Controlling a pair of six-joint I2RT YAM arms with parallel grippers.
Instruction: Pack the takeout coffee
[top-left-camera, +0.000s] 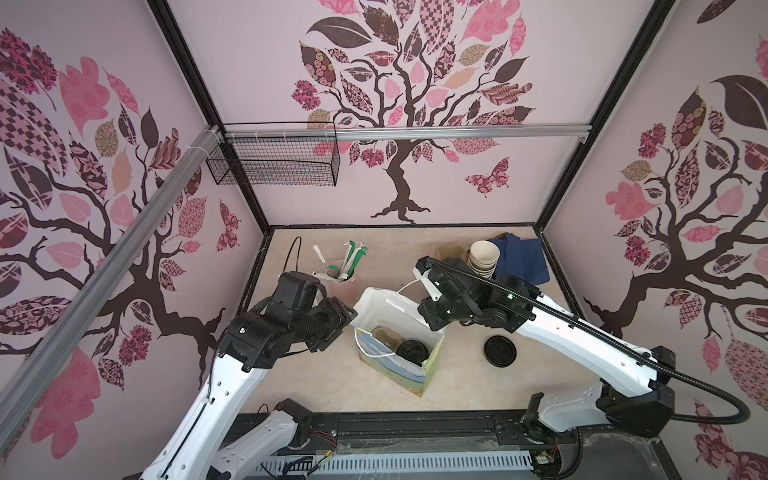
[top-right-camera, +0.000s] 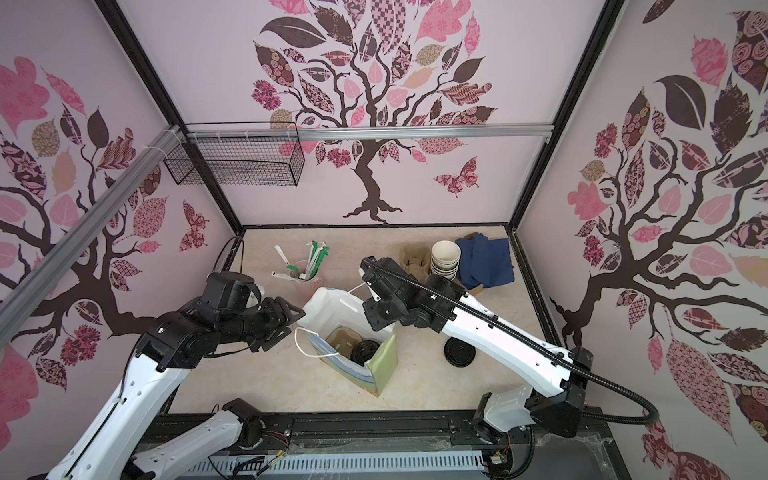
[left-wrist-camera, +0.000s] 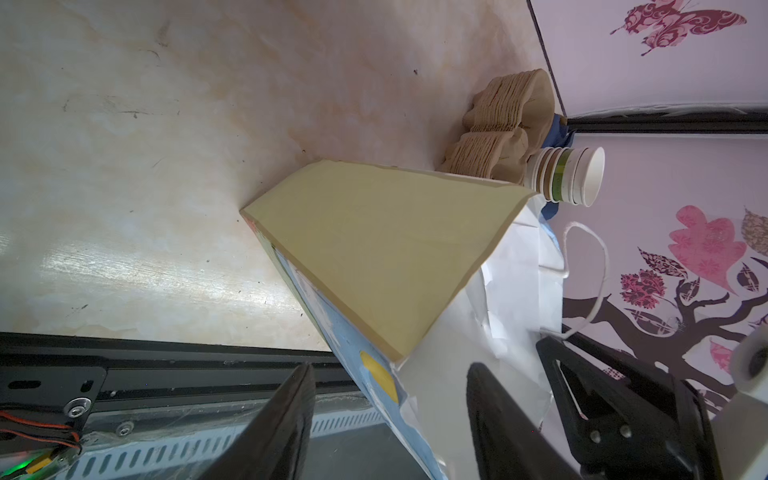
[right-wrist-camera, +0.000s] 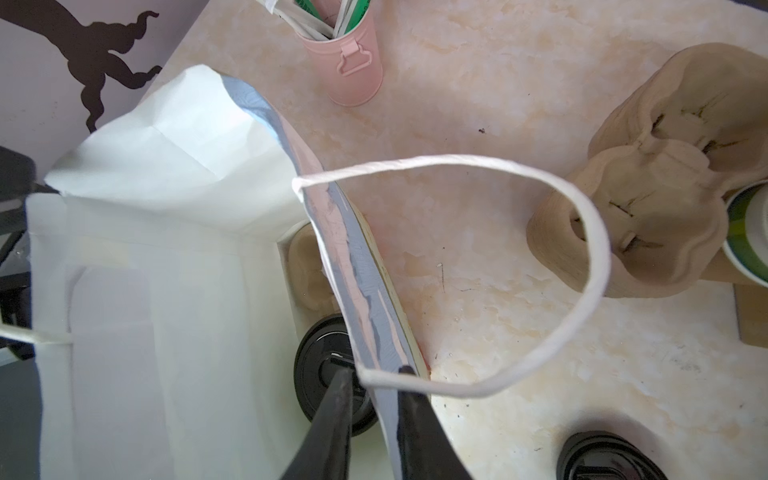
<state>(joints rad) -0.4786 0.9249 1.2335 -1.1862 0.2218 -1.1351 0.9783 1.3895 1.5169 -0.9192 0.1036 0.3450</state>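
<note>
The takeout coffee (top-left-camera: 412, 352) (top-right-camera: 365, 350) stands inside the open paper bag (top-left-camera: 432, 361) (top-right-camera: 382, 361) at mid-table, and only its round black lid (right-wrist-camera: 320, 374) shows. A cardboard cup carrier (top-left-camera: 384, 334) (right-wrist-camera: 307, 274) lies in the bag beside it. My right gripper (top-left-camera: 434, 328) (right-wrist-camera: 374, 372) straddles the bag's right wall by the white cord handle (right-wrist-camera: 582, 216), one finger inside and one outside, jaws narrowly apart. My left gripper (top-left-camera: 343, 326) (left-wrist-camera: 392, 368) is open wide at the bag's left side, with the bag's corner edge between its fingers.
A loose black lid (top-left-camera: 500, 351) (right-wrist-camera: 602, 457) lies right of the bag. Behind stand a stack of lidless cups (top-left-camera: 482, 259), stacked cardboard carriers (top-right-camera: 415, 257) (right-wrist-camera: 648, 178), a blue cloth (top-left-camera: 519, 257) and a pink tin of stirrers (top-left-camera: 343, 278). A wire basket (top-left-camera: 274, 160) hangs on the back wall.
</note>
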